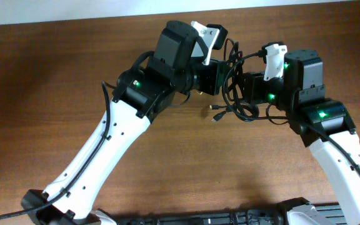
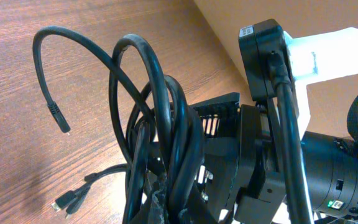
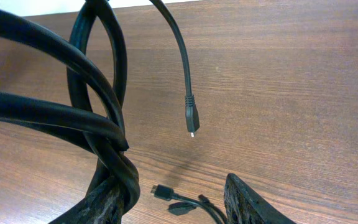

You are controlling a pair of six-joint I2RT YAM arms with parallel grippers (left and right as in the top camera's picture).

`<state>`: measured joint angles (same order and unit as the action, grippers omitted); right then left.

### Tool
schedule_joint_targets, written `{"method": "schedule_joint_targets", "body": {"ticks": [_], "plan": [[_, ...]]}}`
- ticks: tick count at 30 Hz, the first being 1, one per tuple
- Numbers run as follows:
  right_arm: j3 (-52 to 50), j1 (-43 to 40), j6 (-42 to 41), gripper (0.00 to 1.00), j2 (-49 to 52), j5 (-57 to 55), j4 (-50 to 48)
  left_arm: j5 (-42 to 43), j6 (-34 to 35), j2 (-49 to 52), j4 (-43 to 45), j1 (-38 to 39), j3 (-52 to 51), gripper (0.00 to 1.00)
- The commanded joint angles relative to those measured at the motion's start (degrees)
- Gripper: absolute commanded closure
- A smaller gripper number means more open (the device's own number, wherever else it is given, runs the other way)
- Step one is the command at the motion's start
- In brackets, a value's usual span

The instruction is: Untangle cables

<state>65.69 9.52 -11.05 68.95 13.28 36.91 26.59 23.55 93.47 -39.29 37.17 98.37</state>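
Right wrist: light, floppy thin black cables drape over my half-open right claw; my left claw clamps them; I'd pinch by the small plug ahead.

Looped cables hang over the table, plugs dangling.

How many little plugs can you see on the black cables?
3. One plug hangs in the air on a loose end. Two plugs hang side by side in the air. Others may hide in the bundle.
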Motion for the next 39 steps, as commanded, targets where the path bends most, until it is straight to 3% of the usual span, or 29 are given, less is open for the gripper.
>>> {"method": "schedule_joint_targets", "body": {"ticks": [1,9,27,39], "plan": [[0.1,-0.2,-3.9,0.51,1.3,-5.0,0.1,4.1,-0.5,-1.5,1.2,0.5,1.1,1.00],[0.1,-0.2,-15.6,0.50,1.3,-5.0,-2.0,4.1,-0.5,-1.5,1.2,0.5,1.1,1.00],[0.1,-0.2,-16.5,0.50,0.2,-9.9,0.9,-1.6,-0.5,-1.5,1.1,-6.3,1.1,1.00],[0.1,-0.2,-19.9,0.50,-2.7,-20.3,6.4,-10.6,-0.5,-1.5,0.0,-6.3,1.1,1.00]]}}
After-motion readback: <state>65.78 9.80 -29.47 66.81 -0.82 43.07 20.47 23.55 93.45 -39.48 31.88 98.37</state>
